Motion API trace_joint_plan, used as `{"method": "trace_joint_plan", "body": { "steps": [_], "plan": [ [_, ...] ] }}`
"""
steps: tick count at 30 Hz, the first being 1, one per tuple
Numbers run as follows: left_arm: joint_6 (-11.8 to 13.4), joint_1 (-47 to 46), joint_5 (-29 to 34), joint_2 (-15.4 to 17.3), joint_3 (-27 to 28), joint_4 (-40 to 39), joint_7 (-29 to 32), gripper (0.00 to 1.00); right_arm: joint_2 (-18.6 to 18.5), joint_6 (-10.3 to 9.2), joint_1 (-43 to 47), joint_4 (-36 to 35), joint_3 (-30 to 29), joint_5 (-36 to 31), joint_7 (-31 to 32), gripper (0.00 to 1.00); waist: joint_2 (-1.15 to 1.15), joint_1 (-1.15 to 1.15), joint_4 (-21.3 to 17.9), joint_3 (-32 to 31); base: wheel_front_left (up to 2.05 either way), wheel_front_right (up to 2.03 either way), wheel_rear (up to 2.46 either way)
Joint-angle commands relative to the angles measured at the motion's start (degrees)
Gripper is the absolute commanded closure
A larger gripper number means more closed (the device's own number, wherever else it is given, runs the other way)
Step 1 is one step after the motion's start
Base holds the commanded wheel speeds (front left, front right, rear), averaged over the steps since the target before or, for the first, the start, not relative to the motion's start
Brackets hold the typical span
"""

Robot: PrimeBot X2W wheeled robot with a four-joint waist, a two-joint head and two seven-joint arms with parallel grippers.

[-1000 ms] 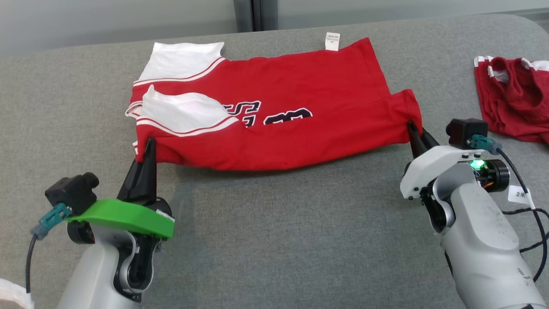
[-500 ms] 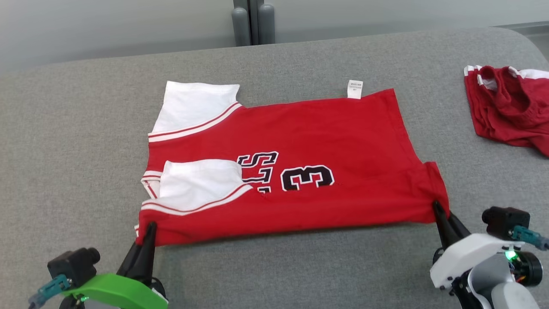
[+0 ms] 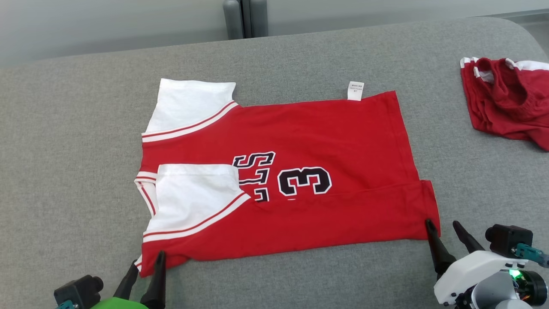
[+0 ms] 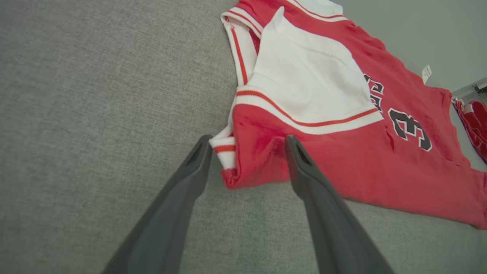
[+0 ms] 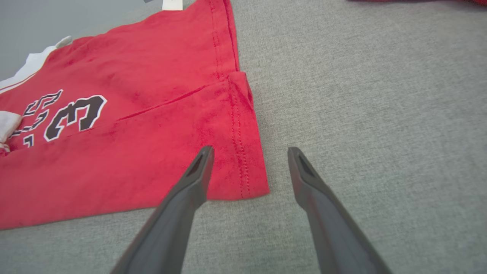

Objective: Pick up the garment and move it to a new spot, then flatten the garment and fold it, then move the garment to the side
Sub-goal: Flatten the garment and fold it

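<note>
Both hands: released. A moment ago each was clamped on a near corner of the garment. Now my left hand, at the lower left of the head view, straddles the collar-end corner, and my right hand, at lower right, straddles the hem corner. The fingers are spread with nothing gripped.
Garment: lies flat at mid-frame on the grey desk, its near edge laid down and a white sleeve lying over the chest.
Meaning: I judge the move and flattening done; folding has begun, and the next fold follows.
Containers: none here; a second red garment lies loose at upper right, well apart.
</note>
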Motion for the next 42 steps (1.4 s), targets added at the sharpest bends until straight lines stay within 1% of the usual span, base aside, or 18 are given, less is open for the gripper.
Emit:
{"method": "trace_joint_plan", "body": {
  "steps": [1, 4, 6, 9, 11, 14, 16, 21, 26, 30, 34, 42],
  "plan": [
    [0.4, 1.0, 0.2, 0.9, 0.4, -0.6, -0.1, 0.00, -0.2, -0.07, 0.4, -0.2, -0.6, -0.5, -0.7, 0.00, 0.00, 0.00, 0.0, 0.0, 0.00, 0.00, 0.00],
    [1.0, 1.6, 1.0, 2.3, 0.8, -2.6, 0.3, 0.00, -0.2, -0.07, -0.6, -1.2, -1.7, -1.3, -1.6, 0.00, 0.00, 0.00, 0.1, 0.1, 0.00, 0.00, 0.00],
    [1.4, 0.6, 1.9, 3.9, 1.3, -4.3, 0.7, 0.00, -0.2, -0.07, -1.5, -2.2, -2.3, -2.0, -2.2, 0.00, 0.00, 0.00, 0.1, 0.3, 0.00, 0.00, 0.00],
    [1.6, -3.0, 3.7, 6.7, 2.0, -6.8, 2.0, 0.00, -0.2, -0.07, -2.9, -3.7, -2.8, -3.1, -2.6, 0.00, 0.00, 0.00, 0.2, 0.6, 0.00, 0.00, 0.00],
    [1.3, -7.1, 5.5, 9.5, 2.2, -8.3, 3.7, 0.00, -0.2, -0.07, -4.4, -4.6, -2.7, -4.2, -2.4, 0.00, 0.00, 0.00, 0.1, 1.0, 0.00, 0.00, 0.00],
    [0.3, -14.8, 8.1, 13.0, 1.8, -9.6, 6.9, 0.00, -0.2, -0.07, -6.9, -5.8, -1.8, -5.5, -1.8, 0.00, 0.00, 0.00, -0.4, 2.4, 0.00, 0.00, 0.00],
    [-0.9, -20.9, 9.7, 15.6, 1.1, -9.3, 10.0, 0.00, -0.2, -0.07, -8.9, -6.6, -0.8, -6.5, -1.1, 0.00, 0.00, 0.00, -1.2, 3.9, 0.00, 0.00, 0.00],
    [-4.7, -36.7, 11.8, 19.9, -0.5, -5.1, 17.8, 0.00, -0.2, -0.07, -14.2, -8.4, 2.1, -7.9, -0.1, 0.00, 0.00, 0.00, -3.9, 9.0, 0.00, 0.00, 0.00],
    [-7.5, -48.9, 11.7, 21.6, -3.0, 2.1, 24.4, 0.00, -0.2, -0.07, -18.6, -9.2, 4.3, -8.3, 0.3, 0.00, 0.00, 0.00, -6.8, 14.6, 0.00, 0.00, 0.00],
    [-8.6, -54.6, 11.1, 22.4, -5.5, 7.2, 28.1, 0.00, -0.2, -0.07, -21.3, -8.9, 5.5, -8.3, -0.2, 0.00, 0.00, 0.00, -9.1, 18.4, 0.00, 0.00, 0.00],
    [-9.2, -57.9, 9.7, 23.3, -6.7, 11.5, 30.4, 0.00, -0.2, -0.07, -23.5, -8.3, 6.5, -7.8, -1.2, 0.00, 0.00, 0.00, -11.1, 21.3, 0.00, 0.00, 0.00],
    [-9.6, -60.3, 6.2, 25.8, -8.5, 15.9, 33.0, 0.00, -0.2, -0.07, -25.6, -6.3, 7.6, -6.8, -2.9, 0.00, 0.00, 0.00, -13.5, 24.6, 0.00, 0.00, 0.00]
  ]
}}
